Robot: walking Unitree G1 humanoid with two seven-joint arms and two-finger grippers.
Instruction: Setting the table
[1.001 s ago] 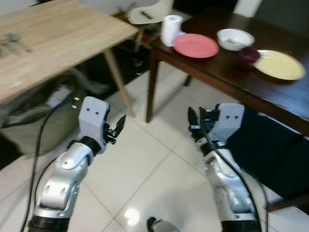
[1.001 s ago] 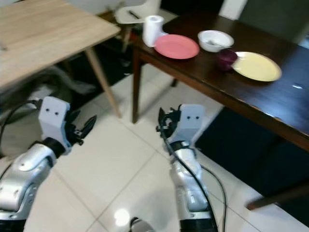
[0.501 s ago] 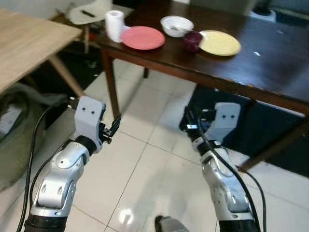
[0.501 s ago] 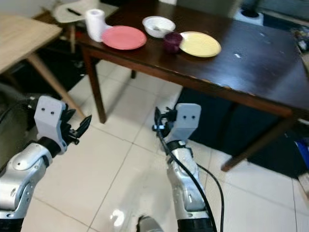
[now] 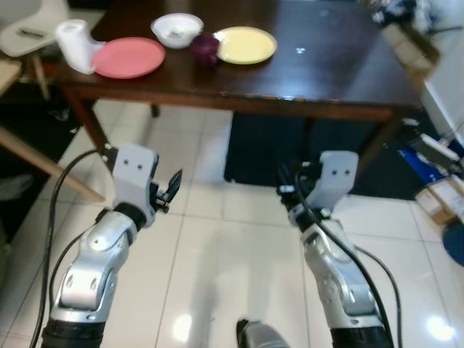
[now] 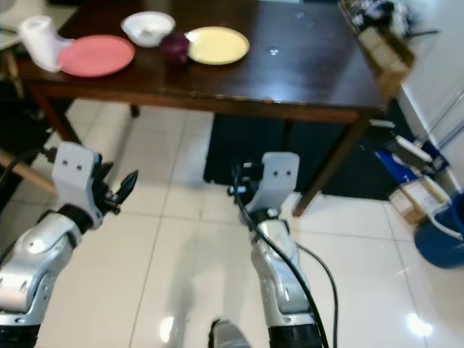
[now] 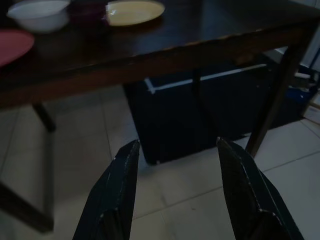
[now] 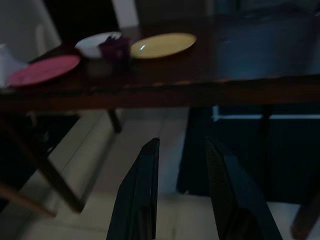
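Grippers: your left gripper (image 7: 172,195) and right gripper (image 8: 177,192) both hang out in front of the table's near edge, above the tiled floor (image 5: 210,268), fingers parted and nothing between them.
Where the dishes sit: all of them cluster toward the left end of the dark table (image 5: 326,80); you are well apart from them.
Pink plate (image 5: 127,57): nearest the left edge, with a white paper roll (image 5: 75,45) touching or just beside its rim. Flat, round and matte; likely light and stiff. Slide one finger under the rim and pinch the lip; the middle offers no purchase.
White bowl (image 5: 175,27): behind the pink plate, toward the far edge. Round, glossy, probably ceramic, so treat it as breakable and slippery. Pinch the wall over the rim. Something lies inside it, too small to name.
Purple cup (image 5: 205,50): small, dark and rounded, between the bowl and the yellow plate, just beside both. Probably light; grip across its body, and expect it to roll or tip if you nudge it.
Yellow plate (image 5: 245,44): right of the cup, shallow with a faint sheen. Take it by the rim as with the pink one.
Table surface: polished dark wood, smooth; expect dishes to skate on it if pushed instead of lifted.
Crowding: the cup's neighbours leave little room for a finger beside it, so I'd judge the outer plates easier first picks.
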